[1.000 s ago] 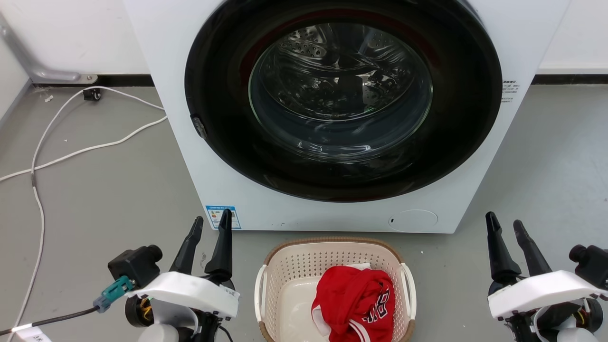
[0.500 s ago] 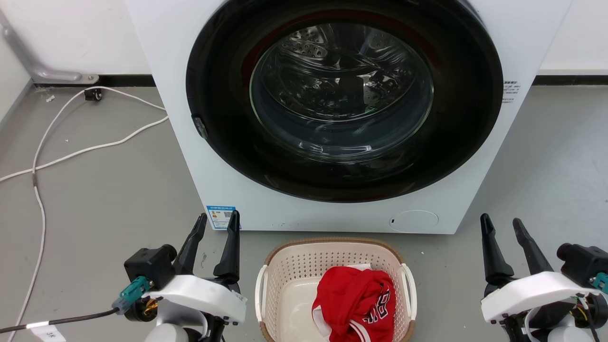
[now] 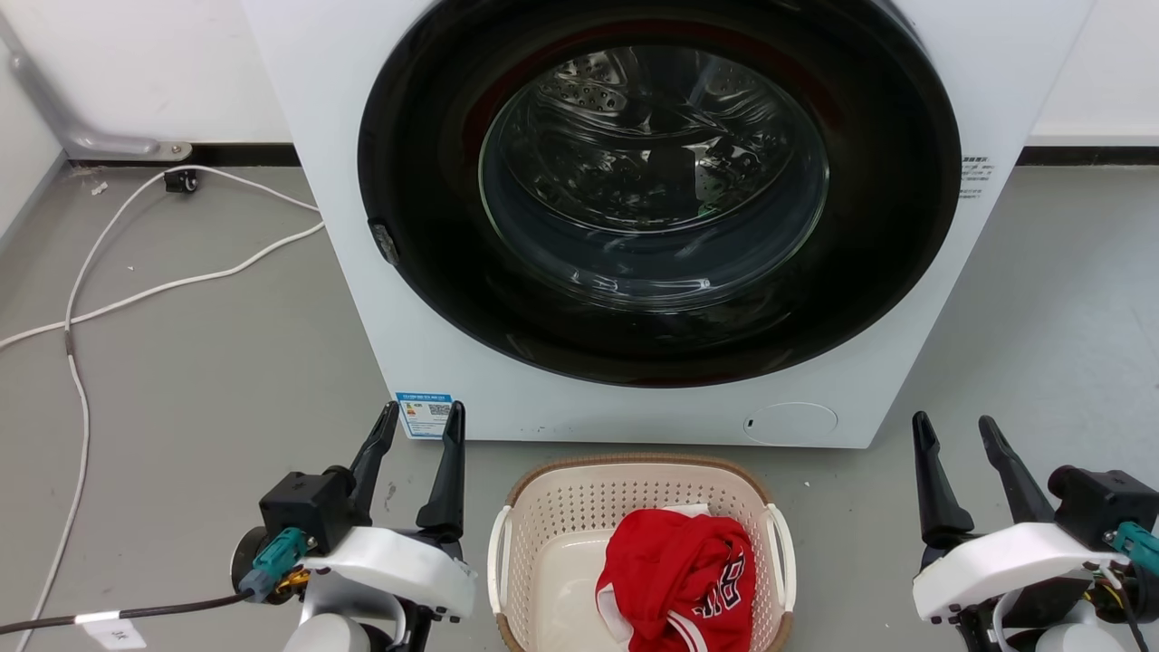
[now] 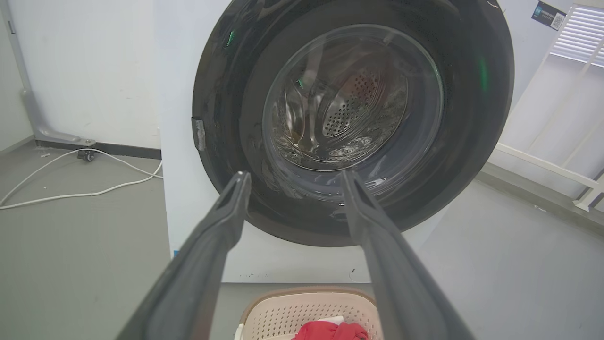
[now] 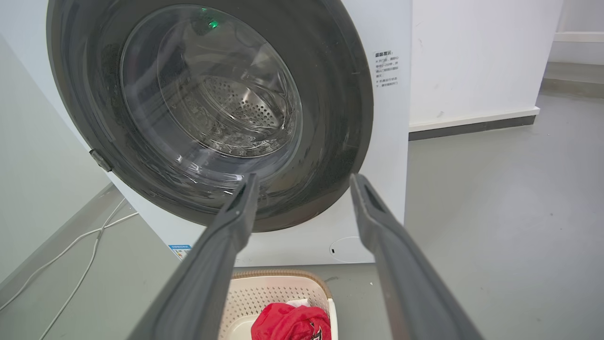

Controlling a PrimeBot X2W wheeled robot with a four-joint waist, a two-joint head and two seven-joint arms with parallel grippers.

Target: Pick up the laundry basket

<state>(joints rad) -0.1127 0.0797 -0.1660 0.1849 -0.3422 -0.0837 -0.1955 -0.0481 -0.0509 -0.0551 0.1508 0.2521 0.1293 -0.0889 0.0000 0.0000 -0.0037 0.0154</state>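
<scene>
The laundry basket (image 3: 552,516), cream with perforated walls, a brown rim and white side handles, sits on the grey floor just before the washer, with a red garment (image 3: 679,580) in it. It also shows low in the left wrist view (image 4: 283,314) and the right wrist view (image 5: 264,293). My left gripper (image 3: 421,421) stands open to the basket's left, fingers pointing forward, nothing between them. My right gripper (image 3: 955,430) stands open well to the basket's right, also empty. Neither touches the basket.
A white front-loading washer (image 3: 634,217) with a shut round black door stands right behind the basket. White cables (image 3: 136,290) trail over the floor at the left. A wall with a dark skirting runs behind.
My left gripper has shifted right, closer to the basket's left side. My right gripper has moved slightly left. The basket has stayed put.
</scene>
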